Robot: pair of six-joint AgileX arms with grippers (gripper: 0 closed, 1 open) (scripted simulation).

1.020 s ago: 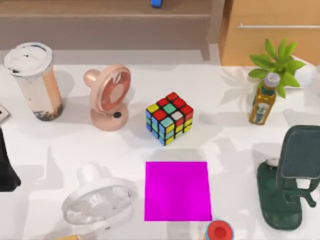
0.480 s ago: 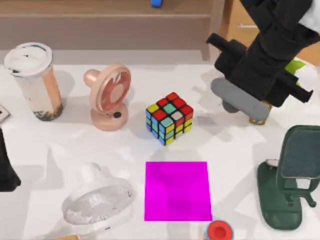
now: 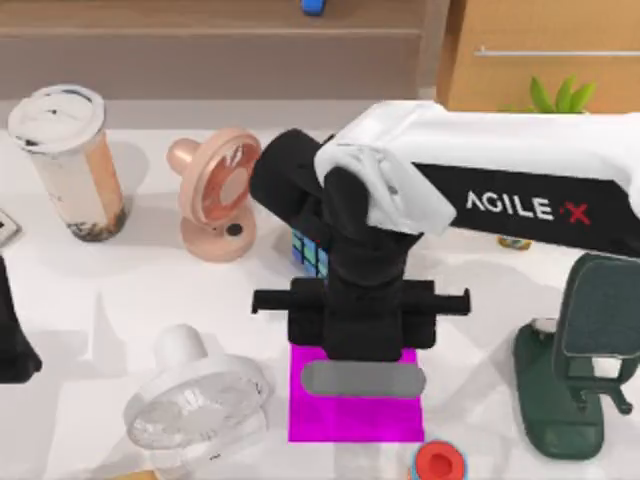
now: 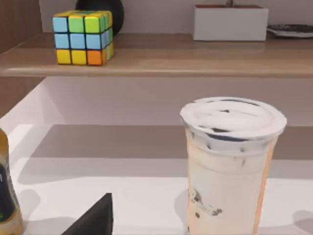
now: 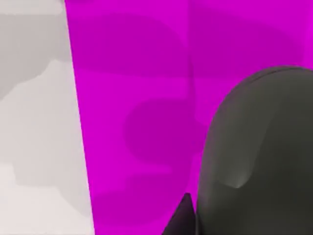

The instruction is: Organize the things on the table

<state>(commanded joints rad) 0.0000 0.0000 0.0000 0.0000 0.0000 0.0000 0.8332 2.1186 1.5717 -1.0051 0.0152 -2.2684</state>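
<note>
My right gripper (image 3: 362, 350) hangs over the magenta mat (image 3: 310, 420), shut on the dark grey oval mouse (image 3: 362, 381). In the right wrist view the mouse (image 5: 259, 152) sits low over the mat (image 5: 137, 98), with one dark fingertip (image 5: 182, 218) against its side. I cannot tell whether the mouse touches the mat. The tall beige cup (image 3: 70, 160) with a white lid stands upright at the table's back left and faces the left wrist camera (image 4: 230, 166). A silver-edged flat corner (image 3: 5, 228), perhaps the smartphone, pokes in at the left edge. My left gripper (image 3: 12, 340) is parked at the left edge.
A pink fan (image 3: 218, 190) and a white fan (image 3: 200, 400) stand left of the mat. The right arm partly hides a Rubik's cube (image 3: 308, 252). A dark green phone stand (image 3: 580, 350) is at the right, and a red-capped item (image 3: 438, 462) at the front edge.
The right arm came in from the back right carrying the mouse and swept to the centre front, over the magenta mat. It now covers the bottle and most of the cube.
</note>
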